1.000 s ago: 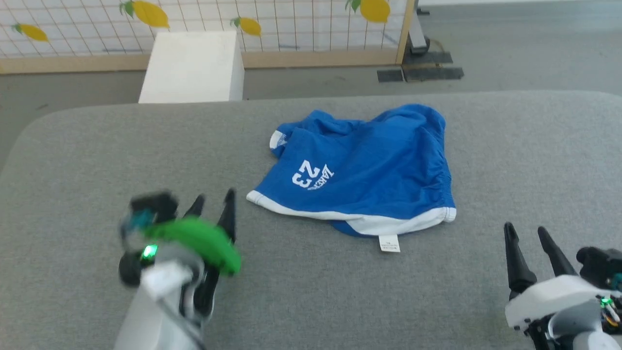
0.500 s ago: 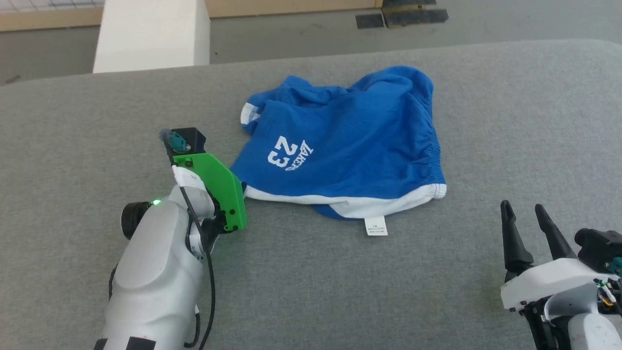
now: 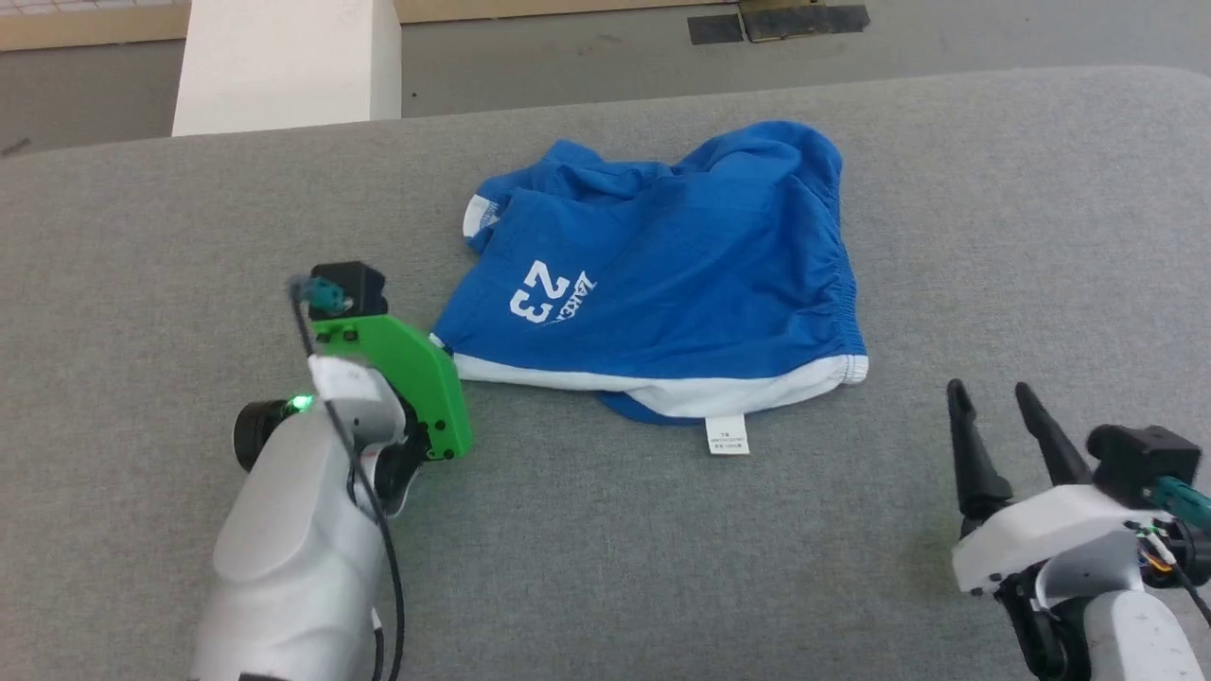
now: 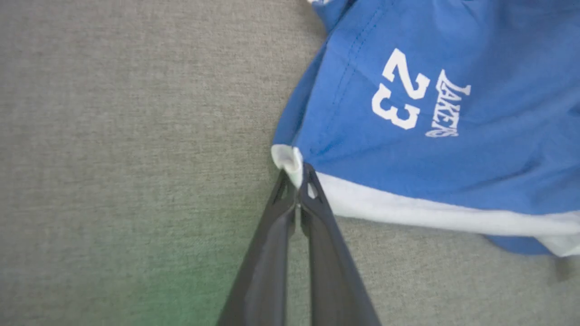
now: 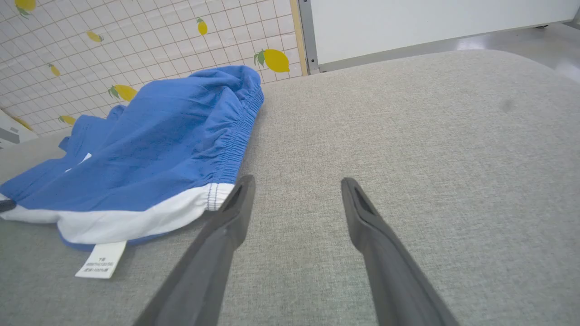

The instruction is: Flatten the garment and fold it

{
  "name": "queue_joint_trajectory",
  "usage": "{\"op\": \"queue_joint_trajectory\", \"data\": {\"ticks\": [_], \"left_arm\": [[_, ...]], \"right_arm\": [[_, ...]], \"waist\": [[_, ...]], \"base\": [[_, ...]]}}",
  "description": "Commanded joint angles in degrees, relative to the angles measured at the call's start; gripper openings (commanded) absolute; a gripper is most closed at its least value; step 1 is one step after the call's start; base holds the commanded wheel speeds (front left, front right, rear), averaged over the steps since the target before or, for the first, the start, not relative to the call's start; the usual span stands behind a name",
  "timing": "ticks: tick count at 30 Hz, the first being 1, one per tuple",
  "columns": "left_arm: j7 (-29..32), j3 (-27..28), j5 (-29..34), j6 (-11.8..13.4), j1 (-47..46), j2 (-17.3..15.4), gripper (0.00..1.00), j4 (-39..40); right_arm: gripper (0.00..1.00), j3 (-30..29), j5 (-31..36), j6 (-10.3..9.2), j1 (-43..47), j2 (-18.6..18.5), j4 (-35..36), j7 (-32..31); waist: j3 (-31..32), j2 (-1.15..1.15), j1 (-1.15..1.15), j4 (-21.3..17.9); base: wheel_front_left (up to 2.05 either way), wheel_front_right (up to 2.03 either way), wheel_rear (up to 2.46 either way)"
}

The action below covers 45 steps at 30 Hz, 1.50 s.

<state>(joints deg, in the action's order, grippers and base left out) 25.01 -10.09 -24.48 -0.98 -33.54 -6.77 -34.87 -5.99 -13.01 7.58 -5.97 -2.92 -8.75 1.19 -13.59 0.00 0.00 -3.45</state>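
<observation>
Left wrist view | left fingers (image 4: 319, 235) pinch white hem (image 4: 290, 160) of rumpled garment (image 4: 408, 154) | right fingers (image 5: 224, 231) spread

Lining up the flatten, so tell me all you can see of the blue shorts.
The blue shorts lie rumpled and partly doubled over on the grey padded surface: thin fabric, a white stripe along the near edge, white "23" print, gathered elastic waistband at the robot's right, small white tag sticking out toward the robot. The left gripper is shut on the stripe's left-end corner.

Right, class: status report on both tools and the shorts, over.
Left tool shut on shorts, white hem corner. Right tool open, off the shorts. Shorts crumpled, unfolded. Nothing blocking.
</observation>
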Motion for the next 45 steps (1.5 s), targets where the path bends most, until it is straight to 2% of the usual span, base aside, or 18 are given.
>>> {"op": "queue_joint_trajectory", "data": {"ticks": [1,6,12,18,25,26,27,28,38,45], "left_arm": [[-1.72,0.77,-1.29,-0.53,1.93,0.19,0.00,1.22],[-6.80,1.19,-2.46,-1.30,8.15,0.80,0.00,7.76],[-8.49,0.81,-3.78,-0.78,13.87,1.77,0.00,14.34],[-7.92,-0.12,-4.17,0.08,15.56,2.21,0.00,17.90],[-7.54,-0.90,-4.41,0.42,15.55,2.39,0.00,19.44],[-7.56,-0.96,-4.46,0.46,15.60,2.40,0.00,19.55],[-7.62,-1.02,-4.43,0.50,15.63,2.39,0.00,19.61],[-7.67,-1.07,-4.46,0.53,15.68,2.39,0.00,19.66],[-9.85,-0.62,-6.74,0.47,16.47,2.85,0.00,21.10],[-12.72,2.46,-13.60,0.99,18.37,3.51,0.00,27.54]], "right_arm": [[1.00,0.56,1.38,-0.09,-1.18,0.04,0.35,-1.54],[1.00,2.63,3.89,-0.09,-2.76,0.04,0.72,-12.57],[1.00,3.85,6.82,-0.09,-7.05,0.04,1.14,-23.01],[1.00,5.49,9.29,-0.09,-12.07,0.04,-2.28,-28.53],[1.00,6.37,10.64,-0.09,-15.30,0.04,-7.61,-30.99],[0.47,6.40,10.55,-0.09,-15.52,0.04,-8.14,-31.04],[0.29,6.44,10.48,-0.09,-15.66,0.04,-8.47,-30.99],[0.00,6.76,10.22,-0.09,-15.76,0.04,-8.95,-31.19],[0.00,7.32,7.33,-0.09,-15.78,0.04,-7.67,-30.10],[0.00,8.20,-0.26,-0.09,-13.50,0.04,0.66,-32.32]], "waist": [[0.32,0.00,0.00,0.37],[0.44,0.00,0.00,1.37],[-0.28,0.00,0.00,2.63],[-1.62,0.00,0.00,3.64],[-2.73,0.00,0.00,4.58],[-2.78,0.00,0.00,4.65],[-2.80,0.00,0.00,4.70],[-2.82,0.00,0.00,4.72],[0.22,0.00,0.00,3.89],[4.44,0.00,0.00,3.17]], "base": [[0.00,0.00,0.00],[0.00,0.00,0.00],[0.00,0.00,0.00],[0.00,0.00,0.00],[0.00,0.00,0.00],[0.00,0.00,0.00],[0.00,0.00,0.00],[0.00,0.00,0.00],[0.00,0.00,0.00],[0.00,0.00,0.00]]}}
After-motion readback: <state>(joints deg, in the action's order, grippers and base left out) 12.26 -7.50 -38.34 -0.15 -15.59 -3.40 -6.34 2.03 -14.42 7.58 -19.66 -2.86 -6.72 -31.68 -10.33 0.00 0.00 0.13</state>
